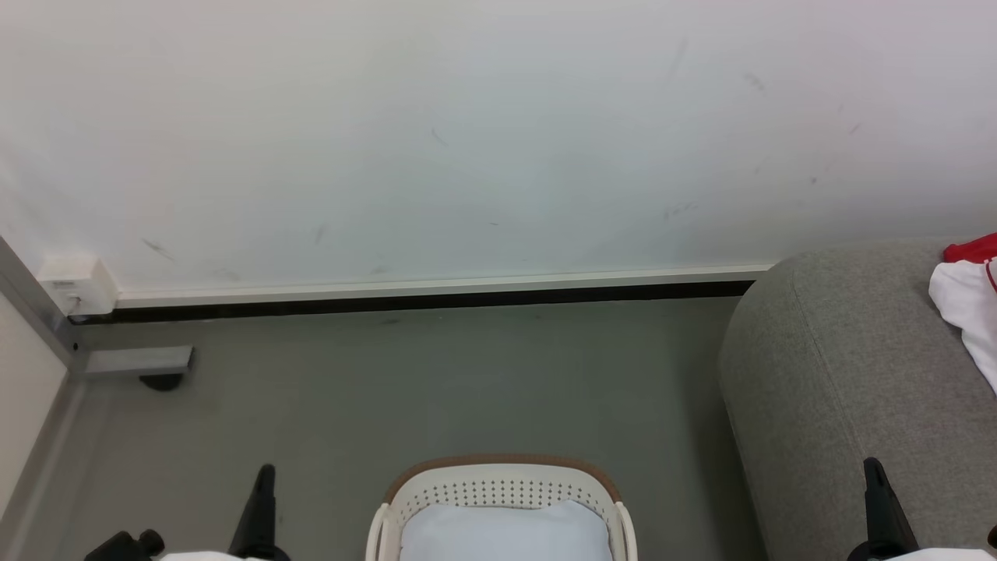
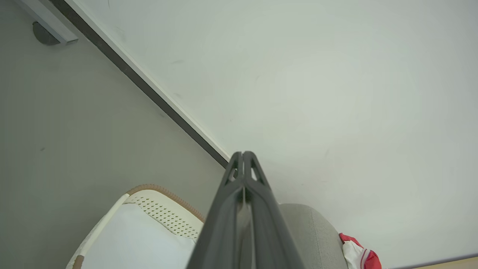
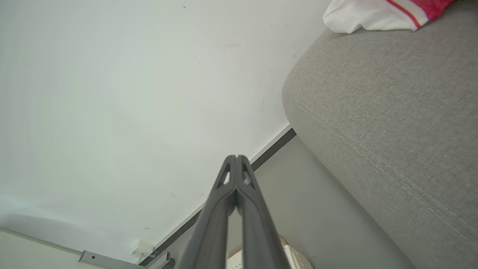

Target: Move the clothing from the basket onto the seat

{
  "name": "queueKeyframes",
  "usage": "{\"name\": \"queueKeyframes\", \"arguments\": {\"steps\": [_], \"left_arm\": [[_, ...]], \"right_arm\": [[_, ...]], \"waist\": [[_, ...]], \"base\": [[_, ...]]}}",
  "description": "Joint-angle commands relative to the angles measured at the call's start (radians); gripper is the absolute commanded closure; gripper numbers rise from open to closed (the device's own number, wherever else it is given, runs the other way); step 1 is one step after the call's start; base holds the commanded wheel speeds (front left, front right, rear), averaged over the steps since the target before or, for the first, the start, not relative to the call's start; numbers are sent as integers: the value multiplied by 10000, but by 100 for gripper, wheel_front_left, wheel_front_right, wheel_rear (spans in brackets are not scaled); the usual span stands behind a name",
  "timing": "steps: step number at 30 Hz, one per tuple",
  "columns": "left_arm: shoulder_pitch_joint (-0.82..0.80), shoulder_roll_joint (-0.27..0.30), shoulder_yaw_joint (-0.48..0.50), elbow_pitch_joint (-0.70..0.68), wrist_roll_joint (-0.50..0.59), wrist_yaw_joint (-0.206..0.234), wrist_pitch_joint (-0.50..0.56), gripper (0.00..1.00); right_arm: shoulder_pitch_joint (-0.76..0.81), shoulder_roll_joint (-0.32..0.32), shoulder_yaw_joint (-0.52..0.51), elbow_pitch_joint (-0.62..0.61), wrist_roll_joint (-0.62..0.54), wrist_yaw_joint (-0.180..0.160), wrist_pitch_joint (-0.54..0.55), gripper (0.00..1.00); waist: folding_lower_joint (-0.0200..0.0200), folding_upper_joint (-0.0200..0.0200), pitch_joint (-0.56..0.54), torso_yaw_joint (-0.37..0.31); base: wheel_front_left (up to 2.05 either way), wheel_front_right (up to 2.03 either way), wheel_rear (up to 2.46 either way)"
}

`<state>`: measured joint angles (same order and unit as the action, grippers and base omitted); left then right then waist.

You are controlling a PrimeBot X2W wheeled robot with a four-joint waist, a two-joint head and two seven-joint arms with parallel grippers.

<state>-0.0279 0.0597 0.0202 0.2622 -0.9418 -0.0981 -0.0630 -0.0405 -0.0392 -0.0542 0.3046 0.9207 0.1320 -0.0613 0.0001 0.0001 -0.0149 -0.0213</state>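
Observation:
The cream basket [image 1: 502,466] with a brown rim stands on the floor at the bottom middle, and a pale whitish cloth [image 1: 506,534] lies inside it. To its right is the big grey seat [image 1: 841,374], where red and white clothing [image 1: 970,300] rests at the far right edge. My left gripper [image 1: 266,474] is shut and empty, left of the basket. My right gripper [image 1: 872,467] is shut and empty in front of the seat. The left wrist view shows the left gripper [image 2: 243,155], basket [image 2: 164,213], seat [image 2: 313,235] and clothing [image 2: 358,256]. The right wrist view shows the right gripper [image 3: 236,158], seat [image 3: 392,112] and clothing [image 3: 373,15].
A white wall with a dark baseboard [image 1: 428,300] runs behind the grey floor [image 1: 436,389]. A white socket box [image 1: 78,284] and a metal bracket [image 1: 140,362] sit in the left corner. Open floor lies between the basket and the wall.

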Motion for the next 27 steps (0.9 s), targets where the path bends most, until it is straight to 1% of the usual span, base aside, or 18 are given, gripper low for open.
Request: {"name": "queueKeyframes", "arguments": {"steps": [1,27], "left_arm": [[-239,25,82,-118,-358,-67,84,100],[-505,-21,461,-150,-3068,-184,812,100]], "right_arm": [[-297,-102,-65,-163,357,-10,88,100],[-480,-126,-304,-366,3146,-15,804,100]], "waist": [[-1,-1,3,5],[-1,-1,65,77]], "base": [[0,0,0],[0,0,0]]}}
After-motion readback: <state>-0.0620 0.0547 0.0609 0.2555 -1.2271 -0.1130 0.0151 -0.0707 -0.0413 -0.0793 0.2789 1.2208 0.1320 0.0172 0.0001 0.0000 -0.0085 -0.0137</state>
